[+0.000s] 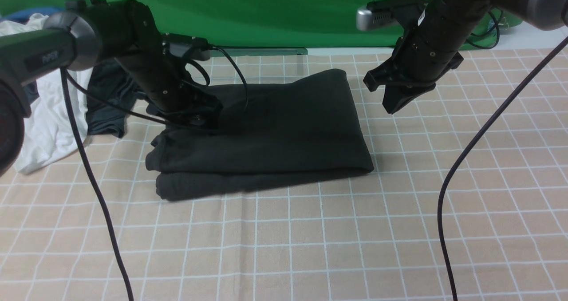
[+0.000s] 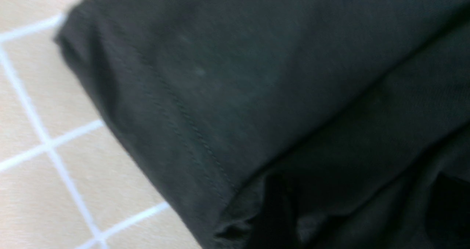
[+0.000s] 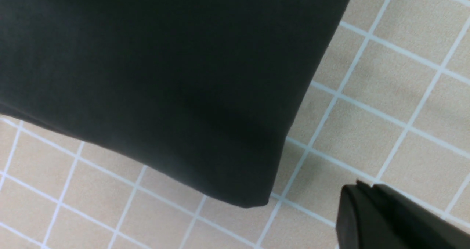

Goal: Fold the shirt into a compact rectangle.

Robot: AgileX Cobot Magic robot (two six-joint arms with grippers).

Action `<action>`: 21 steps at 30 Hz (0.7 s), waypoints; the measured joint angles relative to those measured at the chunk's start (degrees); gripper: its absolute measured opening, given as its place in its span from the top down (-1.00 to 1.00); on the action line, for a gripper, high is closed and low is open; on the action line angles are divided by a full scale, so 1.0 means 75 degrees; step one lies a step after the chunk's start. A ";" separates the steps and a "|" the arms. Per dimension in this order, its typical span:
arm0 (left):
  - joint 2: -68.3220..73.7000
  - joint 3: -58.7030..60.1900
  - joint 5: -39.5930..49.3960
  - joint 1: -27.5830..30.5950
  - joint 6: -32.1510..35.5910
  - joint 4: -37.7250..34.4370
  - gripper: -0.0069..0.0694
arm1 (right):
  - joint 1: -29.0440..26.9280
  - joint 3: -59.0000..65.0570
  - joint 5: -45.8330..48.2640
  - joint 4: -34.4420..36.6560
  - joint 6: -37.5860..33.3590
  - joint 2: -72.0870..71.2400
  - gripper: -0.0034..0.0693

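Observation:
The black shirt lies folded into a thick rectangle on the checked cloth, its layered edges towards the left. My left gripper is down on the shirt's far left part. In the left wrist view its dark fingers stand wide apart over the shirt, and nothing looks pinched between them. My right gripper hangs above the table just right of the shirt's far right corner, shut and empty. In the right wrist view its closed tips are over bare cloth beside the shirt's corner.
A white garment and a smaller dark grey garment are heaped at the left, behind the left arm. A green backdrop closes off the back. Black cables hang down from both arms across the front.

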 joint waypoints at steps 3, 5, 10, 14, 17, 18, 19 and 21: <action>0.0000 0.0000 0.0165 0.0000 0.0195 -0.0050 0.00 | 0.0000 0.0000 -0.0024 0.0006 0.0000 0.0000 0.71; 0.0000 0.0000 0.0281 0.0000 0.0245 -0.0055 0.46 | 0.0000 0.0000 -0.0080 0.0006 0.0000 0.0000 0.71; -0.0008 0.0000 0.0384 0.0000 0.0417 -0.0091 0.73 | 0.0000 0.0000 -0.0171 0.0006 0.0000 0.0000 0.71; -0.0192 0.0000 0.0131 0.0000 0.0368 -0.0091 0.73 | 0.0000 0.0000 -0.0194 0.0009 0.0000 0.0000 0.71; -0.0470 0.0000 -0.0293 0.0000 0.0154 -0.0050 0.73 | 0.0000 0.0000 -0.0229 0.0009 0.0000 0.0000 0.71; -0.0563 0.0000 -0.0434 -0.0007 0.0056 -0.0043 0.73 | 0.0000 0.0000 -0.0238 0.0009 0.0000 0.0000 0.71; -0.0659 -0.0006 -0.0588 -0.0007 -0.0078 -0.0008 0.73 | 0.0000 0.0000 -0.0255 0.0009 0.0000 0.0000 0.71; -0.0696 -0.0006 -0.0672 -0.0007 -0.0227 0.0089 0.73 | 0.0000 0.0000 -0.0255 0.0015 0.0000 0.0000 0.71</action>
